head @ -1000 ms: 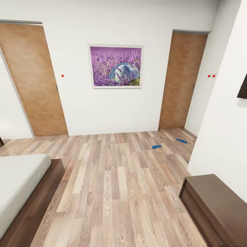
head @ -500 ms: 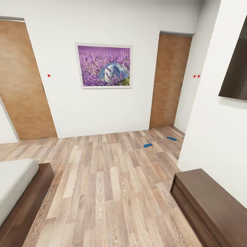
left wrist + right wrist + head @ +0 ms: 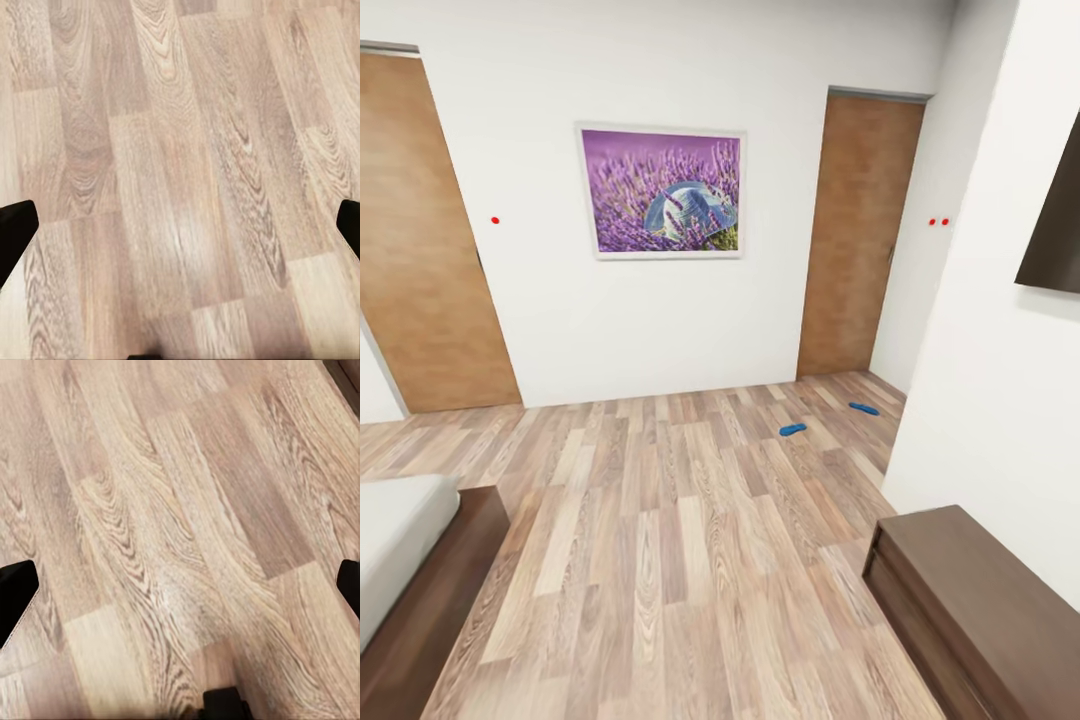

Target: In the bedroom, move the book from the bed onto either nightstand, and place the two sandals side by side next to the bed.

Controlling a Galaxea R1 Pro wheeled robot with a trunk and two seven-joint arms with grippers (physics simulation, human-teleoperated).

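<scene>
A: What takes up most of the head view?

B: The bedroom itself: a white wall (image 3: 660,320) across the back and a brown wood-plank floor (image 3: 680,540) running toward the camera. Two plain wooden doors are set in that wall, one at the left (image 3: 420,240) and one at the right (image 3: 860,235).

A: And the bed?

B: The bed (image 3: 410,570) shows at the lower left, just a corner of off-white mattress on a dark brown frame. Opposite it, at the lower right, a low dark brown cabinet (image 3: 980,610) stands against the side wall, with a dark panel (image 3: 1055,230) mounted above it.

A: Anything on the back wall?

B: A framed picture of purple flowers (image 3: 660,192) hangs between the doors.

A: Where are the sandals?

B: Both blue sandals lie flat on the floor near the right door, well away from the bed. One (image 3: 793,429) is out in the open floor, the other (image 3: 864,408) nearer the corner, and they sit apart, not side by side.

A: The grippers?

B: In each wrist view the left gripper (image 3: 180,232) and right gripper (image 3: 180,592) hang over bare planks, dark fingertips spread to the frame edges, released and holding nothing.
</scene>
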